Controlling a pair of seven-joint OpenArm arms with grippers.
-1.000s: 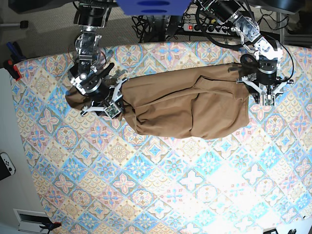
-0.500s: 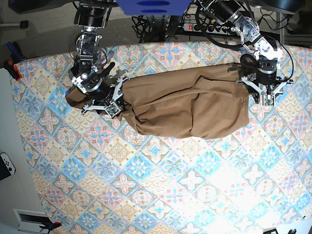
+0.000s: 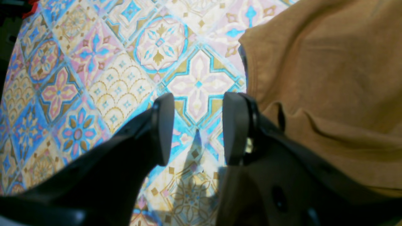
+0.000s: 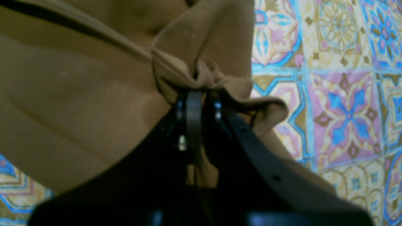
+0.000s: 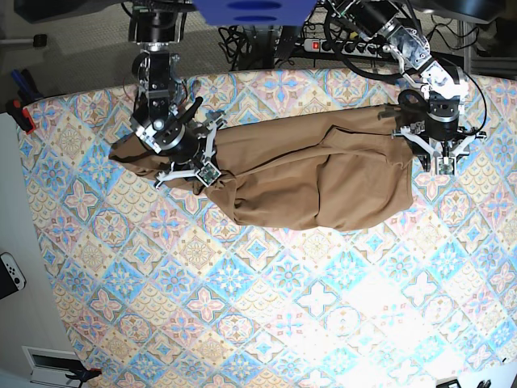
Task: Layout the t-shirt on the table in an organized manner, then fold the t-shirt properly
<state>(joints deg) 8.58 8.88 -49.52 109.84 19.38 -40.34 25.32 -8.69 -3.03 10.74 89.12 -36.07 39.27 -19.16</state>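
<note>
Right wrist view: my right gripper [image 4: 201, 100] has just clamped the plain tan cotton t-shirt [image 5: 323, 174] on the patterned table's [image 5: 242, 323] near side, ready for spreading; left gripper [image 3: 198, 128] gapes empty.

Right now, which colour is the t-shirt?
The t-shirt is plain tan brown, clearest in the base view.

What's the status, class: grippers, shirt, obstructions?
Right gripper shut on bunched t-shirt. Left gripper open, empty, beside shirt edge. Nothing blocking on the table.
</note>
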